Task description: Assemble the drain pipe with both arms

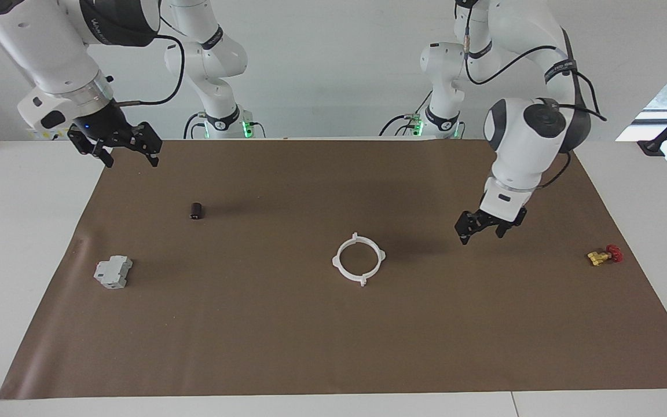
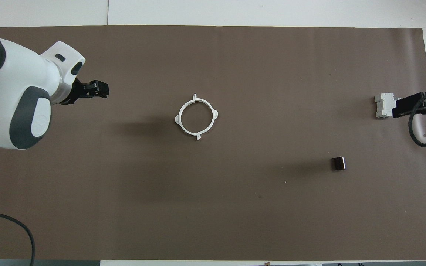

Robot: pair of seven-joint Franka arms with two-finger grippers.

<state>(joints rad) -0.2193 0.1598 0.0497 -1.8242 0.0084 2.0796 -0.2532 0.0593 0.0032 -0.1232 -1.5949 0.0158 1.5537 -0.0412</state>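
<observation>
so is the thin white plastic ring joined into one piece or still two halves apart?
Joined: the thin white plastic ring lies flat on the brown mat as one closed circle with four outward tabs, no gripper touching it.

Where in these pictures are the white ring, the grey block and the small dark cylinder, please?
white ring (image 1: 359, 259): facing view, flat on the mat.
grey block (image 1: 113, 272): facing view, on its side.
small dark cylinder (image 2: 338, 163): overhead view, on its side.

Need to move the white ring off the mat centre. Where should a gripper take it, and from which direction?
The ring lies flat and alone on the brown mat, so I would come straight down from above and pinch the thin band between two tabs, one finger inside the hoop, one outside. The open left gripper, raised over the mat, looks better placed.
</observation>
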